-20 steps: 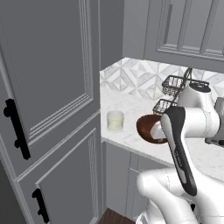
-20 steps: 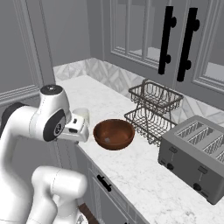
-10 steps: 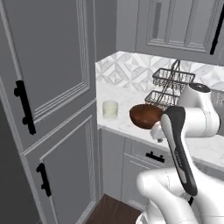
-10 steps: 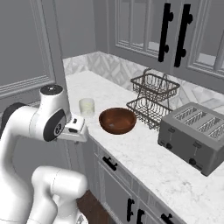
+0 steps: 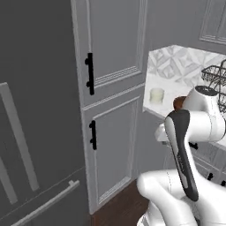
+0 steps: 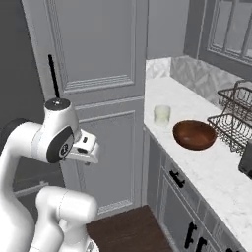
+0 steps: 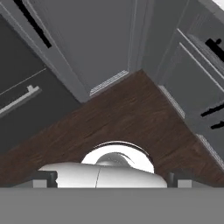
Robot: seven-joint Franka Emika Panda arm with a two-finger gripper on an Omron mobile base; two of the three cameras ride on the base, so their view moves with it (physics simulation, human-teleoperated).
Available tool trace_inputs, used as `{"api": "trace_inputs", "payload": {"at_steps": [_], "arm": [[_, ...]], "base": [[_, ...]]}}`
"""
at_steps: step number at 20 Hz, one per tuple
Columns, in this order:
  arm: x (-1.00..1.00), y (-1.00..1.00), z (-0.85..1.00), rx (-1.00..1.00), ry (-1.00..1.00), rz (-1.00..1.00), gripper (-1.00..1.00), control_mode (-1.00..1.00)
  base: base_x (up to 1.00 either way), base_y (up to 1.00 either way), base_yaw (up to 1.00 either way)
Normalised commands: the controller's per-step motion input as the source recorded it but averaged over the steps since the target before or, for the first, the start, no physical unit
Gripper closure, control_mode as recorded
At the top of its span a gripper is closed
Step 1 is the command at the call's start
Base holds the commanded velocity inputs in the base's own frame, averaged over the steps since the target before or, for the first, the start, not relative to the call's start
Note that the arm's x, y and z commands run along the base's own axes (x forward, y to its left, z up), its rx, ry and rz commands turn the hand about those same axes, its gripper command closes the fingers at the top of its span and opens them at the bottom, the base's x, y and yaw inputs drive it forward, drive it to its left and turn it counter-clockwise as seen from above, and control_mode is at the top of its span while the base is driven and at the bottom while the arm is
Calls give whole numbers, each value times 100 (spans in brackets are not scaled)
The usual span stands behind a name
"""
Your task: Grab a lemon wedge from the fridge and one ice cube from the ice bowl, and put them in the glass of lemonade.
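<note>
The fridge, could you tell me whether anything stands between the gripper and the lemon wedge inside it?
Yes: the fridge is closed, its doors hiding the shelves behind. The gripper, open and empty, points down at the wooden floor, not at a handle.

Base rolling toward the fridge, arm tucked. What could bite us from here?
1. Fridge doors are shut, so the lemon wedge can't be reached until one is pulled open.
2. Glass of lemonade stands near the counter edge beside the brown bowl; a wide arm swing might clip it.
3. The gripper points at the floor, so it must reorient for the handle.
</note>
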Motion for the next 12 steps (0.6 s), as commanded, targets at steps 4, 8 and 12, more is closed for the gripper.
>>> {"api": "trace_inputs", "payload": {"at_steps": [4, 8, 12], "arm": [[0, 0, 0, 0, 0, 0, -100, 100], [0, 0, 0, 0, 0, 0, -100, 100], [0, 0, 0, 0, 0, 0, -100, 100]], "base": [[-8, 18, 87], [-11, 83, 26], [0, 100, 47]]}}
